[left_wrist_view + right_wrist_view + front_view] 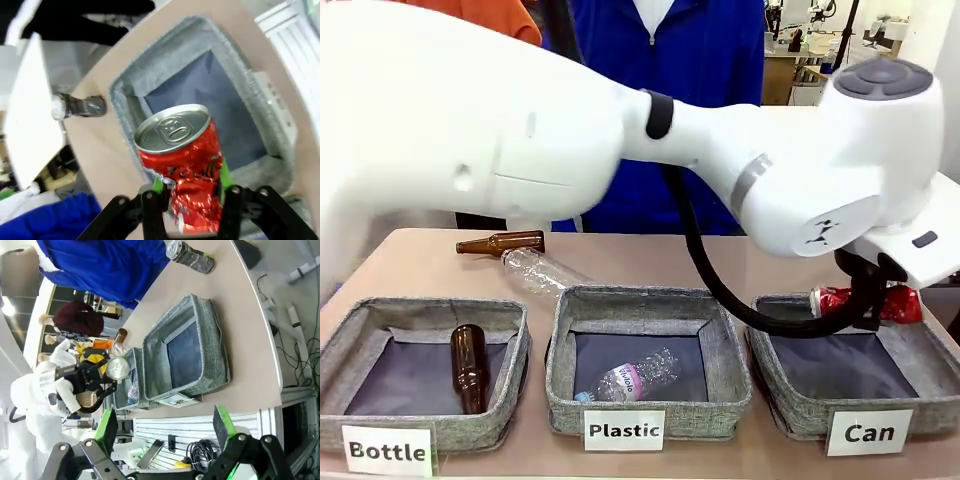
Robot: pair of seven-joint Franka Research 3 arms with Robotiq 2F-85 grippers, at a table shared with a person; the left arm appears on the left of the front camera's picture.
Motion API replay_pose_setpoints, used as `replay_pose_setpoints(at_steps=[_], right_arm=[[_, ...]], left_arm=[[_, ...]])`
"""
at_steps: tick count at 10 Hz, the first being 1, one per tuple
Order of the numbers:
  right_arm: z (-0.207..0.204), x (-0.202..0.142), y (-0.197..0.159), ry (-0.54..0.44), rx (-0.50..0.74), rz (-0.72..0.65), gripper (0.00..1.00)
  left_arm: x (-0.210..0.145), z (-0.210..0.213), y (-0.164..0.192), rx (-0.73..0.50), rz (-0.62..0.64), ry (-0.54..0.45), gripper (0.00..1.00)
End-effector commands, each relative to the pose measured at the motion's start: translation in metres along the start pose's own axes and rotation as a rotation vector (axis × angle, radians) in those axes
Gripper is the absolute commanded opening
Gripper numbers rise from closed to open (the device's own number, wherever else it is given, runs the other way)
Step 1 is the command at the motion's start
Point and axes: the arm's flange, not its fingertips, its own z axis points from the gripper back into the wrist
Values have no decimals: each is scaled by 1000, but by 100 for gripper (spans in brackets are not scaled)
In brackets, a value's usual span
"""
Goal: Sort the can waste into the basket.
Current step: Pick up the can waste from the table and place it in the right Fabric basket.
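The left hand [865, 295] reaches across to the right side of the table [420, 260] and grips the crushed red can [182, 150] between its green pads. The can hangs just above the far rim of the "Can" basket [775, 385], which is otherwise bare inside. The dark grey can [190, 255] stands upright on the table beyond the basket, near the person in blue. The right hand [165, 425] stands wide and holds nothing, well apart from the basket.
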Motion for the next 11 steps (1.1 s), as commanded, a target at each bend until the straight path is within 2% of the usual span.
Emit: replay_pose_setpoints(at_steps=[1, 3, 4, 5, 11], right_arm=[[-1, -2, 1, 3, 1, 4, 100], [-1, -2, 1, 3, 1, 4, 100], [-1, -2, 1, 3, 1, 4, 100], [-1, -2, 1, 3, 1, 4, 100], [-1, -2, 1, 3, 1, 4, 100]], left_arm=[[23, -7, 34, -50, 43, 40, 45], [20, -14, 38, -80, 66, 45, 45], [19, -13, 39, -84, 70, 49, 91], [17, -13, 41, -77, 65, 53, 100], [5, -4, 41, -72, 91, 67, 100]])
